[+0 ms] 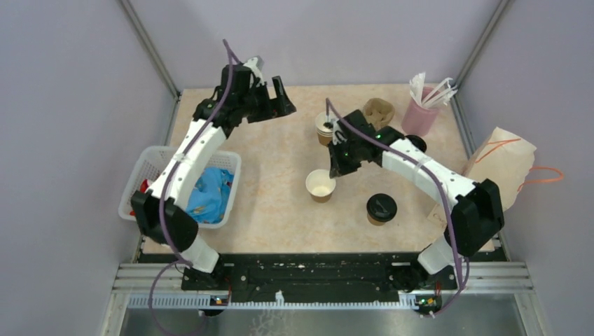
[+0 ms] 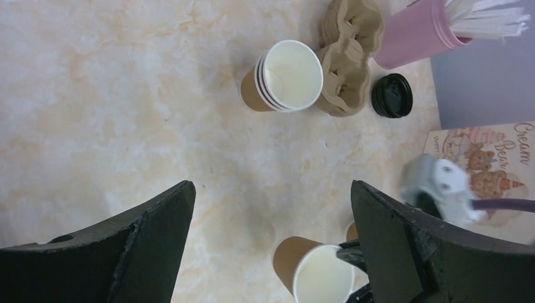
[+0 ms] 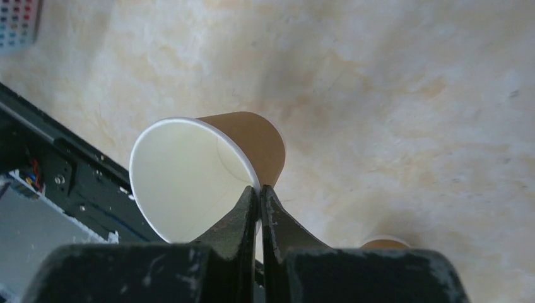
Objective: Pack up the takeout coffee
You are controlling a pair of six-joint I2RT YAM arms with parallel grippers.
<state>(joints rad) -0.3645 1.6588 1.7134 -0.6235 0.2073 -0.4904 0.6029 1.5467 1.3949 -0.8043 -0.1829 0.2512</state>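
Right tool point(image 3: 260, 192) is pinched shut on the rim of a lidless small brown paper cup point(image 3: 189, 183) at centre of the counter point(image 1: 273, 182); left tool point(image 2: 271, 196) is held wide, empty. Capping is judged next, with the round black plastic lid point(image 2: 392, 95) fetched from its two o'clock.

You're in a robot lab cell. Plain panels point(image 1: 70, 105) wall the table point(image 1: 273, 182); aluminium rails point(image 1: 150, 276) run along its near edge.

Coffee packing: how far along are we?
Done: one brown paper cup with a black plastic lid stands capped on the table. In hand: the right gripper pinches the rim of the second brown paper cup, no lid yet; the left gripper hangs open, empty. Left: fit the loose round black lid, then pack both; the brown moulded-pulp carrier holds nothing.
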